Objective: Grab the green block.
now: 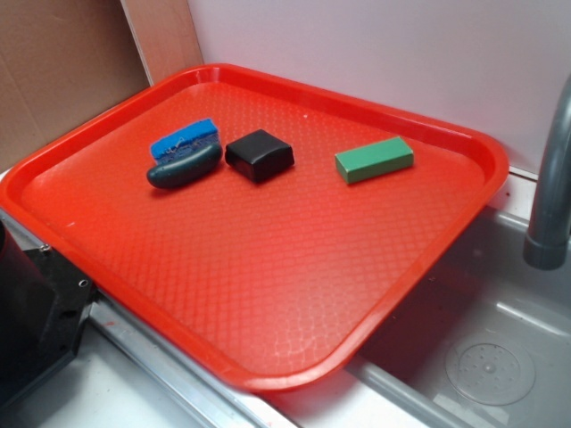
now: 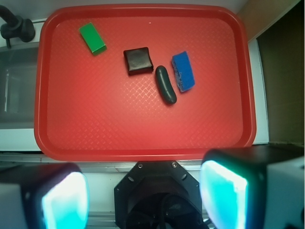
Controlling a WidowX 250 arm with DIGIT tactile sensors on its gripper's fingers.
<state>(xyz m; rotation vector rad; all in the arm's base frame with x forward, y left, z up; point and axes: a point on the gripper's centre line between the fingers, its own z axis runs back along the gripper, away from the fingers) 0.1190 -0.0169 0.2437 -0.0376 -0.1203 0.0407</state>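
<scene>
Gripper [image 2: 143, 191]: positioned off the near edge of the tray, above the robot base; fingers [image 2: 224, 195] spread wide apart, holding nothing, pads glowing teal in the wrist view. Not visible in the exterior view; the dark housing at the lower left is the robot base.

Red tray [image 1: 268, 294]: rested flat, partly over a grey sink [image 1: 482, 339], with one rounded corner overhanging the basin. Surface textured with a diamond pattern; raised rim on all sides. Near half of the tray carried nothing. Contained four pieces, all grouped in the far half.

Dark teal oblong piece [image 1: 184, 167]: lay on its side nearest the middle of the tray, touching the blue block along its length in the exterior view.

Blue block [image 1: 185, 139]: lay just beyond the teal piece, toward the tray's short side edge, with a rough, worn face.

Black square block [image 1: 259, 154]: sat flat just beside the teal piece, apart from it by a narrow gap.

Green block [image 1: 374, 160]: lay flat on its broad face, farthest from the gripper, near the far corner of the tray on the faucet side, well apart from the black block and clear of the rim. Untouched.

Grey faucet [image 1: 549, 178]: stood upright beyond that corner, at the sink's edge.
</scene>
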